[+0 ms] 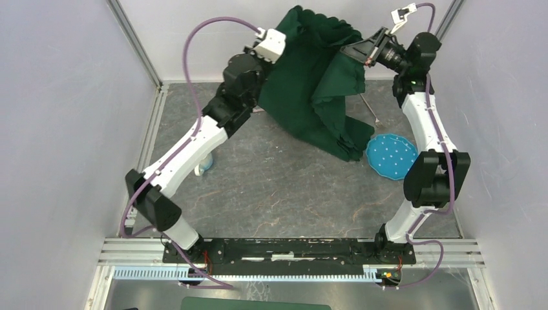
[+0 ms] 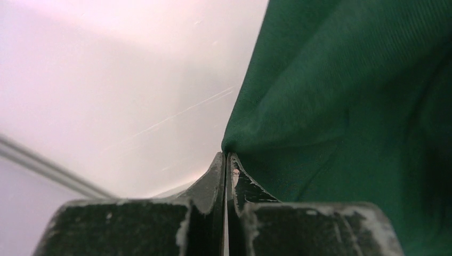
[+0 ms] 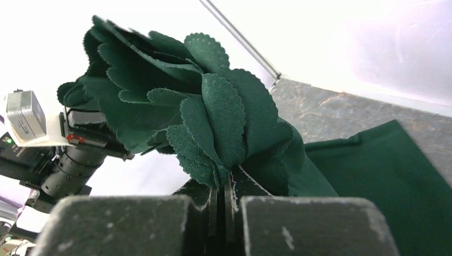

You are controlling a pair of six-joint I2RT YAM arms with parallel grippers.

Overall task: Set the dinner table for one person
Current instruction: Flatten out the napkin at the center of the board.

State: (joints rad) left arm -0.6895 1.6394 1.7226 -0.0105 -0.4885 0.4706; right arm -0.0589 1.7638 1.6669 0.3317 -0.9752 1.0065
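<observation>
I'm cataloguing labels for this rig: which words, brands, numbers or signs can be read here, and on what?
None can be read.
Silver camera module on the left wrist: small dark marks, too blurred to read.
Dark green cloth, blue dotted plate, dinner table: no writing visible.

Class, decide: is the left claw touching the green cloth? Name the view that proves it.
Touching. The left wrist view shows the left claw shut on the cloth, whose edge is pinched between its tips.
</observation>
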